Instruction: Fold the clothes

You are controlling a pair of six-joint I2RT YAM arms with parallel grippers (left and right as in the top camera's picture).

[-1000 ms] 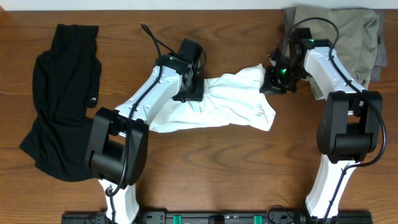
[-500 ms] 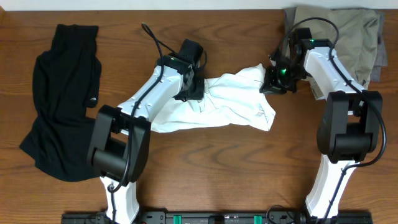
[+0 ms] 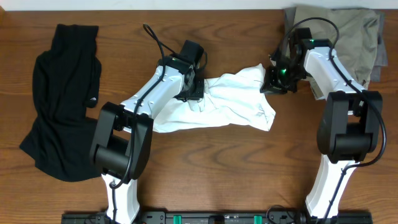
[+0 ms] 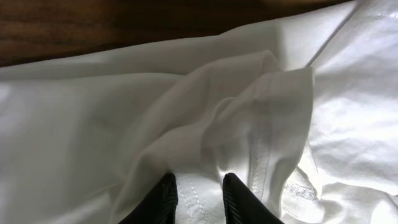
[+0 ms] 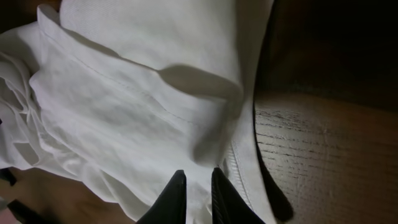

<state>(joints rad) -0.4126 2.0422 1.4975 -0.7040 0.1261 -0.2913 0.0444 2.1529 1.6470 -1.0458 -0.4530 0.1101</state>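
Overhead: white garment lengthwise left-right.

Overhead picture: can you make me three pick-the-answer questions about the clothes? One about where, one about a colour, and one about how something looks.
1. Where does the black garment lie?
A) on the table's left side
B) on its right side
C) in a basket

2. What colour is the middle garment?
A) red
B) white
C) blue

3. How does the middle garment look?
A) neatly folded
B) hanging up
C) crumpled

Answers:
1 A, it lies by the overhead view's left edge.
2 B, its cloth is plainly white.
3 C, creases and bunched folds show all over it.
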